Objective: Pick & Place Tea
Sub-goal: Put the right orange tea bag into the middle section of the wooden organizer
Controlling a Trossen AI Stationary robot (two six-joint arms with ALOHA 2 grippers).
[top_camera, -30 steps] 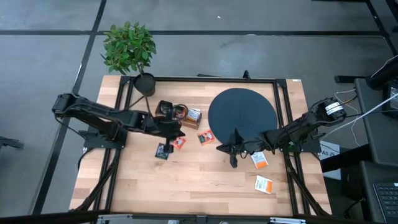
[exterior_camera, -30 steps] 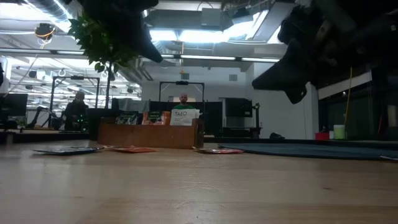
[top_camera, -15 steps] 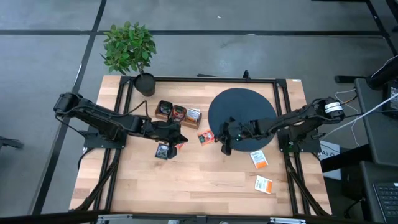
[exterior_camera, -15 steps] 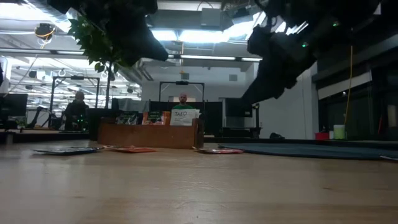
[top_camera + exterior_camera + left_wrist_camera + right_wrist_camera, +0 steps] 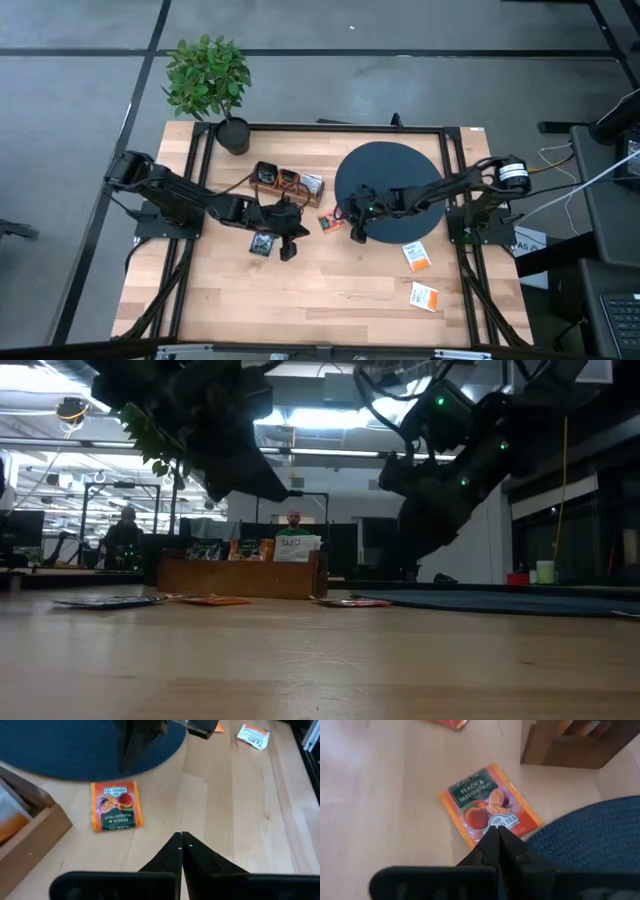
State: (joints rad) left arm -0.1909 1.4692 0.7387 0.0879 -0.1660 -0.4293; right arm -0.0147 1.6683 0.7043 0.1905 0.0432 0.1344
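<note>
Just above the orange peach tea sachet [image 5: 489, 813] hangs the right hand [image 5: 357, 234], its fingers pressed together and holding nothing, at the near edge of the black disc [image 5: 400, 165]. Beside it over the tabletop [image 5: 330, 290], the left hand [image 5: 288, 250] is likewise closed and empty, next to a dark sachet [image 5: 261, 243]. Two white-and-orange sachets [image 5: 416, 256] lie well apart, toward the right.

Peach sachet [image 5: 329, 221] lies between wooden tray [image 5: 285, 181] and round mat [image 5: 390, 190] — two sachets [image 5: 421, 276] sit well right.
</note>
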